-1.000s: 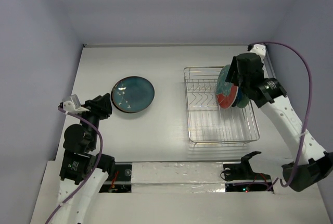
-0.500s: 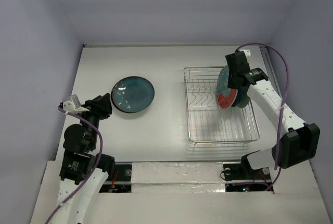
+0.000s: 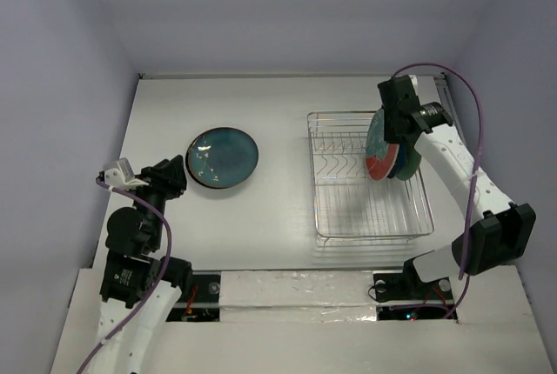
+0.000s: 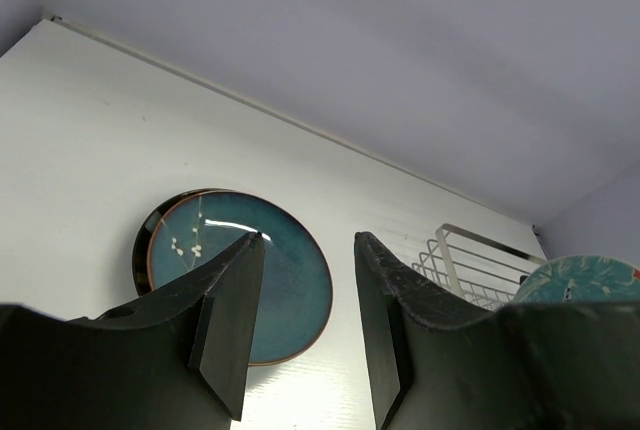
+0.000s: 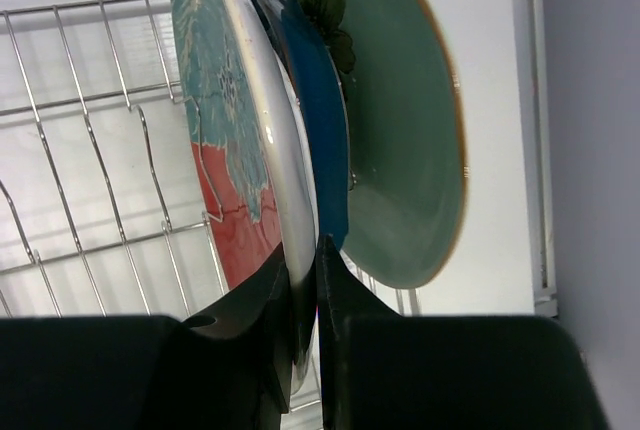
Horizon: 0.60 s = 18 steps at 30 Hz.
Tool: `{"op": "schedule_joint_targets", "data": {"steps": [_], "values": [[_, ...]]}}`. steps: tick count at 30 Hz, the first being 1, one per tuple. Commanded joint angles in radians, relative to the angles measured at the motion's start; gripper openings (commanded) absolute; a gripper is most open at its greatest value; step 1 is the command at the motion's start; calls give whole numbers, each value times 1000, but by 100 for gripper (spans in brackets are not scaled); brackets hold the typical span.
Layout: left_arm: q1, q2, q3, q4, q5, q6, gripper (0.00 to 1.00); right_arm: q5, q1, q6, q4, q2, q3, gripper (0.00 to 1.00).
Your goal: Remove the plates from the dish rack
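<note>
Pinching the thin rim of the glossy red-and-teal plate (image 5: 225,150), the right tool (image 5: 305,255) is narrow; the left tool (image 4: 305,250) gapes empty.

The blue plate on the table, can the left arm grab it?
Probably yes. The blue plate lies flat on the table right ahead of the left gripper, whose jaws stand open and empty, with nothing in the way.

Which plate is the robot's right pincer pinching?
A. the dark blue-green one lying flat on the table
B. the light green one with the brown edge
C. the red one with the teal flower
C: the right wrist view shows the right pincer with its fingers closed on either side of the red flower plate at its rim.
</note>
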Motion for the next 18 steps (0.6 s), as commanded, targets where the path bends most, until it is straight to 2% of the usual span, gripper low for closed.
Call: {"op": "schedule_joint_targets", "data": {"steps": [1, 7, 13, 17, 18], "values": [[13, 5, -2, 54, 4, 12, 38, 62, -5, -9, 36, -69, 131, 0], [13, 12, -2, 54, 4, 10, 38, -13, -5, -9, 56, -127, 192, 0], [13, 14, -2, 57, 4, 12, 38, -181, -5, 57, 125, -197, 232, 0], [13, 23, -4, 57, 4, 10, 38, -393, -5, 170, 231, -220, 209, 0], [13, 25, -4, 56, 4, 10, 38, -429, -5, 198, 308, -226, 191, 0]]}}
